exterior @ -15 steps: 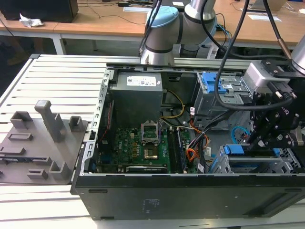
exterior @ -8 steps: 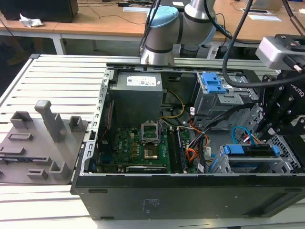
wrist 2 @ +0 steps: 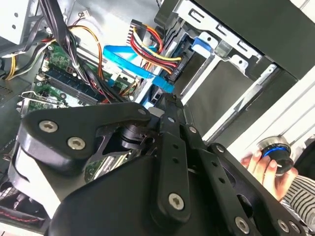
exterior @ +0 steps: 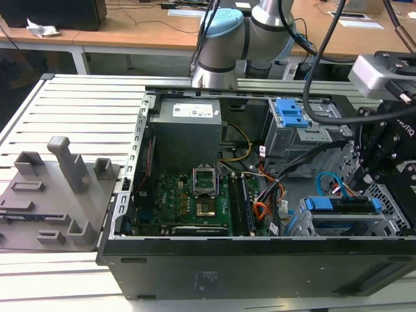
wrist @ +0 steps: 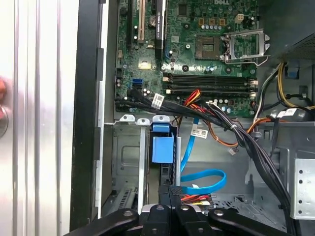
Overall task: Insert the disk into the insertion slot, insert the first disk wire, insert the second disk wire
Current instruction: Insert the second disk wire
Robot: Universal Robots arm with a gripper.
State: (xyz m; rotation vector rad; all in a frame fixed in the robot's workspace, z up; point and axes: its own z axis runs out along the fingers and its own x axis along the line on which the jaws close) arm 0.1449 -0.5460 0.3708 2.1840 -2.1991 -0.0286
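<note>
Though your claw (wrist: 170, 194) looks pinched shut, I cannot tell whether it is on anything. The blue wire (wrist: 204, 179) beside its tips is light and floppy, so grip its stiff plug. Just beyond, the disk (exterior: 341, 207) sits in the insertion slot (wrist: 129, 162).

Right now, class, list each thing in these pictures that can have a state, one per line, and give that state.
computer case: side panel off, interior exposed.
CPU socket: retention frame raised, no processor cooler fitted.
disk: seated upright in the insertion slot.
blue data cable: looped loose beside the disk.
gripper: close above the disk's end.
hand: on a round knob outside the case.
</note>
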